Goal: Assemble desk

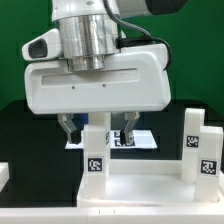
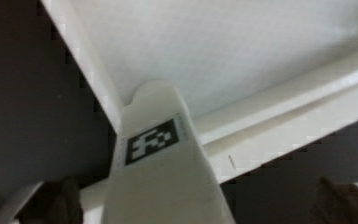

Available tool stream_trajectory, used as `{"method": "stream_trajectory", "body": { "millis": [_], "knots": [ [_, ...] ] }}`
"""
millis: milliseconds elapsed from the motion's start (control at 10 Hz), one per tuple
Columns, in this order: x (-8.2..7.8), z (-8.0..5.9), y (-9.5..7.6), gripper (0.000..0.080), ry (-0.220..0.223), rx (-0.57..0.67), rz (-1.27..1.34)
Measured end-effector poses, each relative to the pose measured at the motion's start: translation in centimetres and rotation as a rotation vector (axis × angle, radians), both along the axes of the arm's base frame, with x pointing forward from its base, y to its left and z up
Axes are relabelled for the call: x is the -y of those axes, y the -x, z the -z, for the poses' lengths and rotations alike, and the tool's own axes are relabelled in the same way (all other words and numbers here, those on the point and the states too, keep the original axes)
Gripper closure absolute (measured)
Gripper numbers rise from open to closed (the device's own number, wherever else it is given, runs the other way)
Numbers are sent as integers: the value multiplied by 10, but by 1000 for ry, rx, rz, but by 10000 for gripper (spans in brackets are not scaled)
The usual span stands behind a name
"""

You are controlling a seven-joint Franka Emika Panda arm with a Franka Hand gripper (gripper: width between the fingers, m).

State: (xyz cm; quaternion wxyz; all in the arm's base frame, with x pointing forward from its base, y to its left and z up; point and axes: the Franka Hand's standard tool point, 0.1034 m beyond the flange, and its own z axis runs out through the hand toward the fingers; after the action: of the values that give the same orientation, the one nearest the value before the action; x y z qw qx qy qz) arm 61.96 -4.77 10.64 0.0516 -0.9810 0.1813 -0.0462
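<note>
Fingers (image 1: 98, 131) stood open around upright white leg (image 1: 95, 152), not squeezing yet. Looked light, hard, slippery; best gripped mid-sides.

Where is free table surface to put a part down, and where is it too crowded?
Free: dark table at the exterior view's left, bordered by the tabletop panel. Crowded: middle, where the gripper stands over one leg, and the right, beside another leg.
</note>
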Motion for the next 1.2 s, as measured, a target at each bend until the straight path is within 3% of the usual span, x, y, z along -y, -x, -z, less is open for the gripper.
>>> {"method": "stream_trajectory", "body": {
  "millis": [200, 400, 500, 600, 900, 1200],
  "knots": [
    [1, 0, 0, 151, -1, 0, 10],
    [1, 0, 0, 396, -2, -1, 25],
    [1, 0, 0, 396, -8, -5, 71],
    [2, -1, 0, 513, -23, -15, 208],
    [-3, -2, -1, 513, -101, -64, 764],
    [-3, -3, -2, 513, -141, -91, 926]
  ]
}}
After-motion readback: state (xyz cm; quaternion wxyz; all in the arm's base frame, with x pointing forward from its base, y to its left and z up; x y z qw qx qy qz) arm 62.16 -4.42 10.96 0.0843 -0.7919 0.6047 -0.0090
